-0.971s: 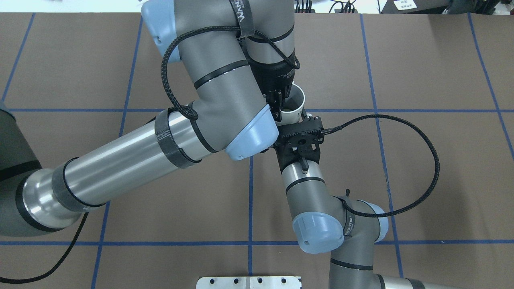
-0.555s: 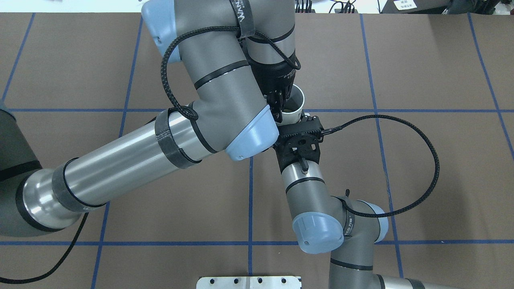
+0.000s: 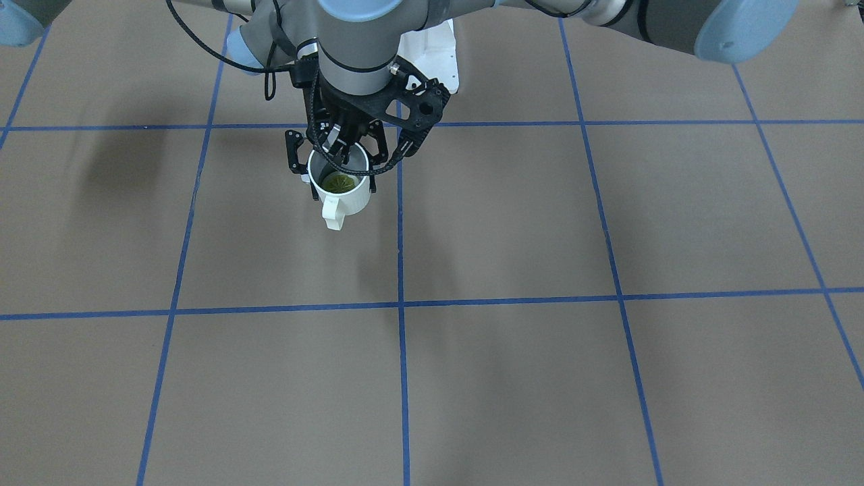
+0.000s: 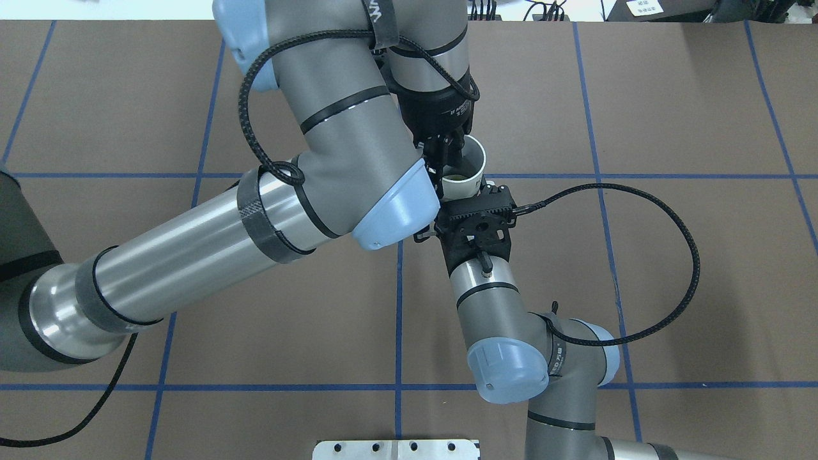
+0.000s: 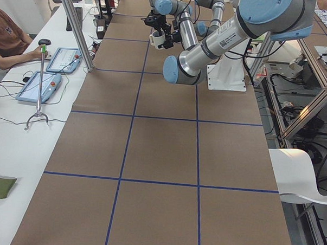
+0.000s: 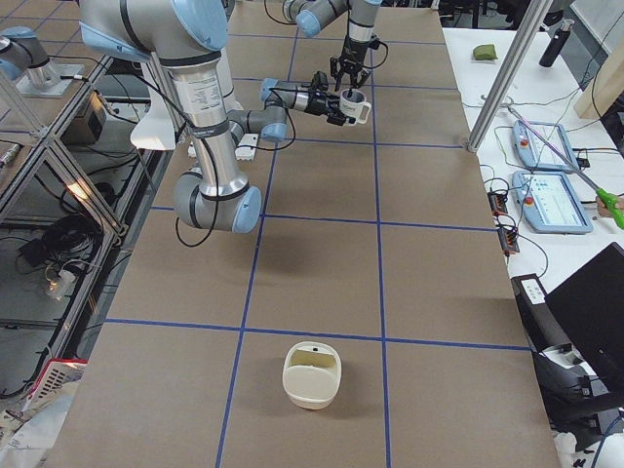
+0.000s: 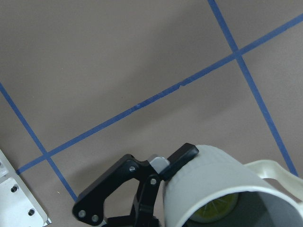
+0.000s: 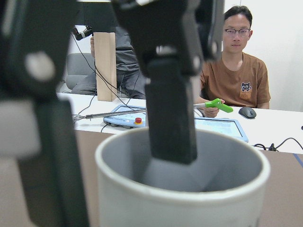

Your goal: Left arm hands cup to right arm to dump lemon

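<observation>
Above table [image 3: 540, 236], cup [image 3: 351, 201] with lemon [image 3: 337, 182] clamped by right fingers [image 7: 182, 157]; left fingers [image 8: 170, 109], hold unclear.

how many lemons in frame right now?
1. The lemon lies at the bottom of the cup, which is up off the table. Part of the cup's inside is hidden, so a second one can't be ruled out.

Robotics lab: blue-taped table [image 5: 162, 155], aluminium frame posts [image 5: 75, 29], operator [image 8: 239, 71] at teach tablets [image 5: 43, 87]
</observation>
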Action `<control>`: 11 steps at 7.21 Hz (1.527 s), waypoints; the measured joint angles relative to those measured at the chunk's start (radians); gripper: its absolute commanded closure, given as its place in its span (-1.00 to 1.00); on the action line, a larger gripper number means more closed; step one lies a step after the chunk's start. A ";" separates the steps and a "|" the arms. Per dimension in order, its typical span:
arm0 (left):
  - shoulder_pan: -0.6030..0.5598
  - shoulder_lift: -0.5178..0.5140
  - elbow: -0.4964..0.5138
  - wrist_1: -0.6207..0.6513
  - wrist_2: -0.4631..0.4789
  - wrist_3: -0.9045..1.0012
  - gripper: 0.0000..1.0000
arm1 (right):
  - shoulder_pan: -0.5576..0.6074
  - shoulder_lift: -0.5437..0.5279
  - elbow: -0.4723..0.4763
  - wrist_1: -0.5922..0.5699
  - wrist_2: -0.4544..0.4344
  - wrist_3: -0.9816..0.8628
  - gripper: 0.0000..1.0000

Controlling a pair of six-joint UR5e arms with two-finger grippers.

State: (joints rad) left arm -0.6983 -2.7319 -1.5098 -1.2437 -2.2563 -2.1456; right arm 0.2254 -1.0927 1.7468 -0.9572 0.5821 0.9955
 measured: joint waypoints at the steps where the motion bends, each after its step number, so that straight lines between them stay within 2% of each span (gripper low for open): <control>1: -0.031 0.001 -0.033 -0.001 0.001 0.006 -1.00 | 0.003 -0.006 0.004 0.012 0.003 0.000 0.15; 2: -0.065 0.005 -0.072 0.000 0.002 0.028 -1.00 | 0.008 -0.030 0.008 0.065 0.009 -0.001 0.15; 3: -0.095 0.015 -0.103 0.002 0.003 0.072 -1.00 | 0.018 -0.083 0.009 0.167 0.019 -0.001 0.26; 4: -0.121 0.032 -0.117 0.003 0.004 0.120 -1.00 | 0.036 -0.160 0.010 0.300 0.031 0.000 0.46; 5: -0.136 0.050 -0.121 0.003 0.008 0.156 -1.00 | 0.055 -0.255 0.011 0.440 0.037 0.004 0.57; 7: -0.146 0.076 -0.118 0.003 0.015 0.182 -1.00 | 0.104 -0.486 0.010 0.756 0.038 0.016 0.56; 8: -0.147 0.080 -0.114 0.002 0.020 0.184 -1.00 | 0.125 -0.589 0.005 0.877 0.041 0.026 0.56; 10: -0.148 0.085 -0.108 0.002 0.032 0.194 -1.00 | 0.166 -0.754 -0.015 1.043 0.076 0.116 0.56; 11: -0.148 0.087 -0.108 0.002 0.036 0.207 -1.00 | 0.181 -0.804 -0.079 1.167 0.089 0.176 0.57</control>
State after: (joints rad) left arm -0.8462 -2.6444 -1.6175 -1.2415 -2.2205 -1.9389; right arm 0.4062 -1.8965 1.6675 0.2096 0.6711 1.1715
